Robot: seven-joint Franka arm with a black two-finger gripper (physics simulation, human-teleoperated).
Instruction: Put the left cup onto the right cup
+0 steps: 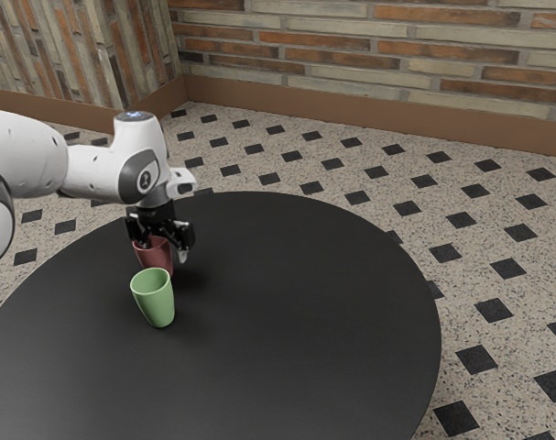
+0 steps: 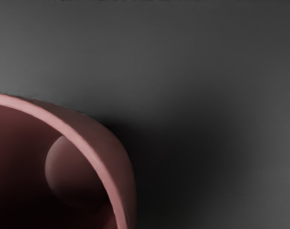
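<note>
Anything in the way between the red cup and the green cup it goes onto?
Nothing visible. The green cup stands upright, mouth open, close beside the red cup on the black table. The gripper is down at the red cup's rim.

The round surface (image 1: 305, 339) is black, smooth and matt, with only a faint soft sheen. The red cup (image 1: 155, 259) and the green cup (image 1: 153, 300) at centre left both look like smooth, matt plastic. The arm (image 1: 30, 160) at the left has a glossy white hard shell. The floor (image 1: 461, 183) is speckled, stone-like tile with black insets. Along the top, the brick wall (image 1: 369, 37) is rough and dull.
</note>
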